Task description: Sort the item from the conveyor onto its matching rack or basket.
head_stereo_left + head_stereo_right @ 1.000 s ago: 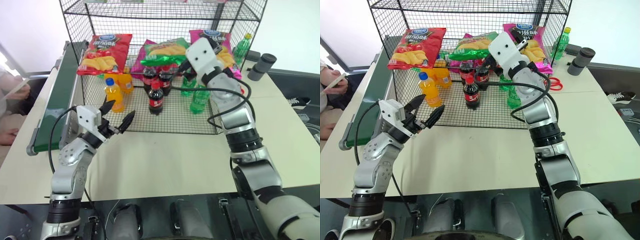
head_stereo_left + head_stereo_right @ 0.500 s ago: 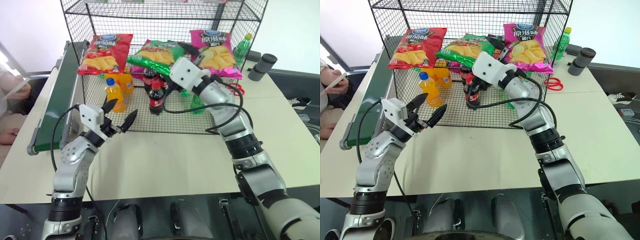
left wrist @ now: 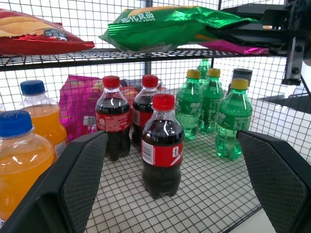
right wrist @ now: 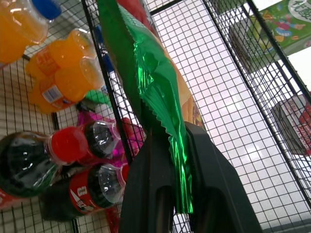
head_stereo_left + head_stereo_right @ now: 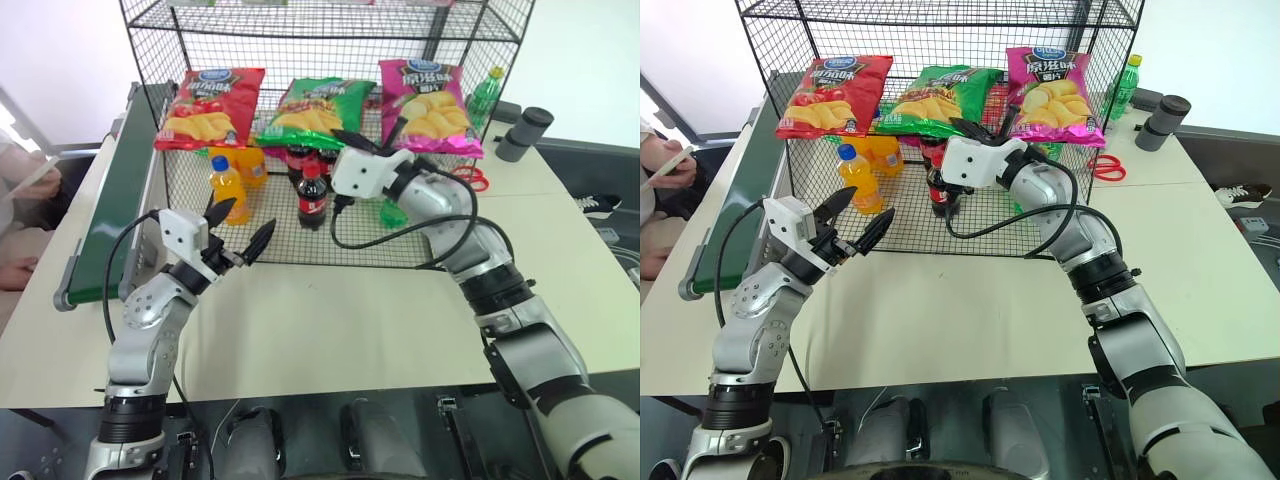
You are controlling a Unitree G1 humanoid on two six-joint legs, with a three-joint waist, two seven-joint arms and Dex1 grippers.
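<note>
1. My right gripper [image 5: 985,131] pinches the green crisp bag's [image 5: 940,100] crimped edge, steadying it on the black wire rack [image 5: 940,20], between the red and pink bags.
2. My left gripper [image 5: 855,222] hangs open, idle, off the conveyor [image 5: 120,190].

In front of me stands the rack [image 5: 150,60], with the conveyor [image 5: 115,190] along its left side. On its shelf three bags lie side by side: one bag [image 5: 208,105] left, the item [image 5: 315,105] in the middle, another bag [image 5: 428,105] right. Bottles [image 5: 312,195] stand below them. My right gripper [image 5: 362,145] sits at the item's front edge; my left gripper [image 5: 238,232] hangs before the rack.
</note>
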